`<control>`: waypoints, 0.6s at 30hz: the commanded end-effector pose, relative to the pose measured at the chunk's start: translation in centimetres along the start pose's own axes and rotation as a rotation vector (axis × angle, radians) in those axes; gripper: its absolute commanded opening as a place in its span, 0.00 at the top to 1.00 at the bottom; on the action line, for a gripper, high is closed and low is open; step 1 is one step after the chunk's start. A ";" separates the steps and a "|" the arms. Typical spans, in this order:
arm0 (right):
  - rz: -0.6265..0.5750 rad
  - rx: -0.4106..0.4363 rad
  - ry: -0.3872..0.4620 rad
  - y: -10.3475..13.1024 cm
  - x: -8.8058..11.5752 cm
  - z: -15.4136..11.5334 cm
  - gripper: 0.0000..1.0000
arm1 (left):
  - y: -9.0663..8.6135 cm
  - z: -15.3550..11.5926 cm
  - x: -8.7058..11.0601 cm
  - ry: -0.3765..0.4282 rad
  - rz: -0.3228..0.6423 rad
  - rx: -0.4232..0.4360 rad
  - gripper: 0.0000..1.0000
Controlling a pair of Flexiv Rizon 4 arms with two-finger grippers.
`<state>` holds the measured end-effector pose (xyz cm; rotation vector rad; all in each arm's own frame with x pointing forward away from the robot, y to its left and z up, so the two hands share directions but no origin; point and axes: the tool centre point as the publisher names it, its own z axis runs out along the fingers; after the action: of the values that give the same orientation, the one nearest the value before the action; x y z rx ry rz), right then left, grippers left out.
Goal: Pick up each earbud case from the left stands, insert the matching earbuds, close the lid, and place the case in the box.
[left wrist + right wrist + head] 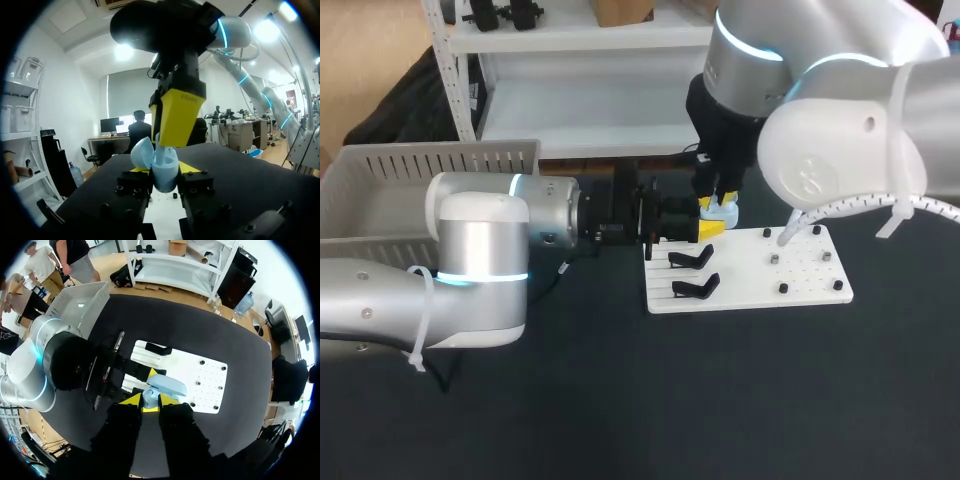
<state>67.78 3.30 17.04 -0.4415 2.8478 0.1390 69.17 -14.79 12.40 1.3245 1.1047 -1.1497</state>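
Earbud insertion, I judge: left gripper [166, 172] clamps the open pale-blue earbud case [161, 162] at the white stand board's [810, 275] 12 o'clock edge. Right gripper [150, 401], closed on an object, stands above it. Next calls for careful seating, then closing the lid [167, 385].

No lettering, label, number or sign is legible on anything in any view.

Covered earbud case [723, 212], cut-off box [420, 160]
From above, the left end effector [712, 228] and right end effector [718, 200] hide most of the case; earbuds cannot be made out. The left arm [480, 250] covers the box's near side.
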 end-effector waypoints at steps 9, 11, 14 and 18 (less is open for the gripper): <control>-0.009 0.003 0.022 0.0 -0.1 0.4 1.00 | 0.0 0.0 0.1 -0.003 0.002 0.000 1.00; -0.013 0.003 0.022 0.0 -0.1 0.5 1.00 | 0.0 0.0 0.1 -0.003 0.002 0.000 1.00; -0.032 0.002 0.024 0.1 0.0 0.6 0.86 | 0.0 0.0 0.1 -0.003 0.002 0.000 1.00; -0.037 0.006 0.025 0.1 0.0 0.7 0.60 | 0.0 0.0 0.1 -0.003 0.002 0.000 1.00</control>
<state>67.85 3.32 16.40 -0.4978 2.8604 0.1225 69.17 -14.77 12.40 1.3244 1.1047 -1.1499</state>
